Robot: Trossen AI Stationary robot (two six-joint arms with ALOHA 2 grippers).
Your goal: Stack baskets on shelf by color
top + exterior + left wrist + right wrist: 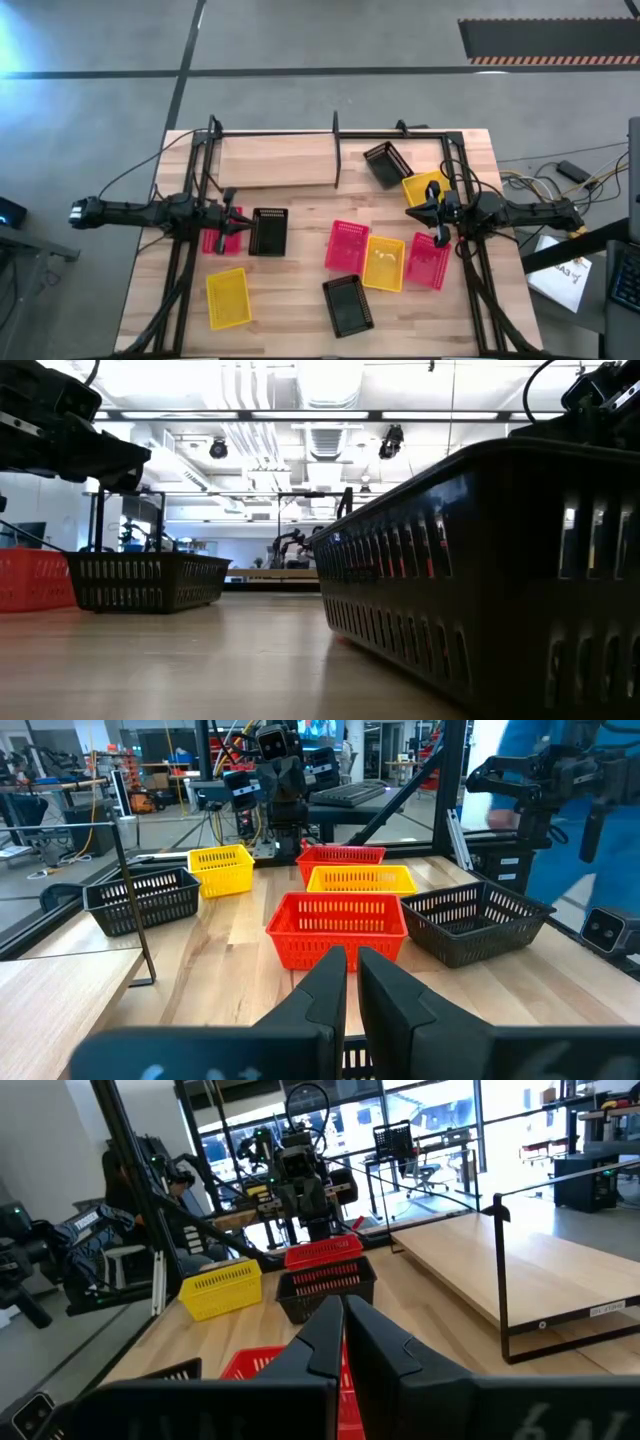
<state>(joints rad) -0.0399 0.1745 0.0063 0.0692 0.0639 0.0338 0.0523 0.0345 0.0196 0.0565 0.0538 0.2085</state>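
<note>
The shelf point(275, 160) stands at the table's far side; its board also shows in the right wrist view point(520, 1270). A black basket point(386, 163) lies askew by the shelf's right end, with a yellow basket point(423, 189) beside it. A red point(346, 246), a yellow point(384, 262) and a red basket point(428, 262) lie mid-table, with a black basket point(347, 305) nearer. At the left are a red point(220, 232), a black point(268, 231) and a yellow basket point(228, 297). My left gripper point(232, 215) is shut and empty above the left red basket. My right gripper point(428, 208) is shut and empty by the right yellow basket.
Black frame rails point(185, 260) run along the table's left and right sides. Cables and papers point(565, 275) lie off the table's right edge. A person in blue point(570, 830) stands beyond the table in the left wrist view. The nearer black basket lies at the near middle.
</note>
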